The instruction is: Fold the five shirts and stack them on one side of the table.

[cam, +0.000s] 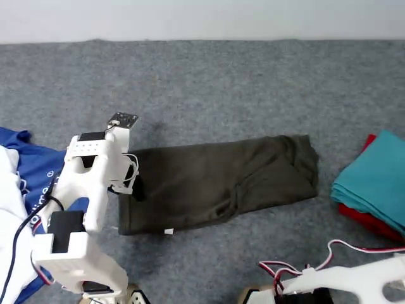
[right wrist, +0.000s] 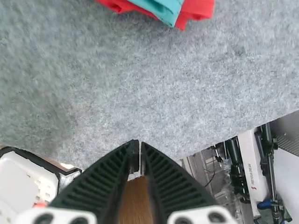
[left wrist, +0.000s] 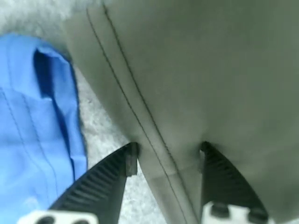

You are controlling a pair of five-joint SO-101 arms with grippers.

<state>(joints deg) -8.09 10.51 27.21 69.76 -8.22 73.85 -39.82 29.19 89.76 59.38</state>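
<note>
One dark olive shirt (cam: 221,183) lies in the middle of the table (cam: 221,82), doubled into a long band. Its long axis runs across the table from the left arm's side toward the right arm's, and the right-hand end is bunched and angled slightly away from the arms. The left claw (left wrist: 168,149) is spread, its jaws straddling the stitched hem at the band's left end. It seems to touch the cloth, though the wrist view is too close to be sure. The fabric looks soft, light and limp, so it will likely sag and slide on itself; the doubled hem edge is the firmest place to pinch. The right claw (right wrist: 140,144) is pressed together and empty over bare table, not far from a folded teal shirt (cam: 373,177) lying on a red shirt (cam: 366,221). A blue shirt (cam: 35,168) sits crumpled beside the left arm.
</note>
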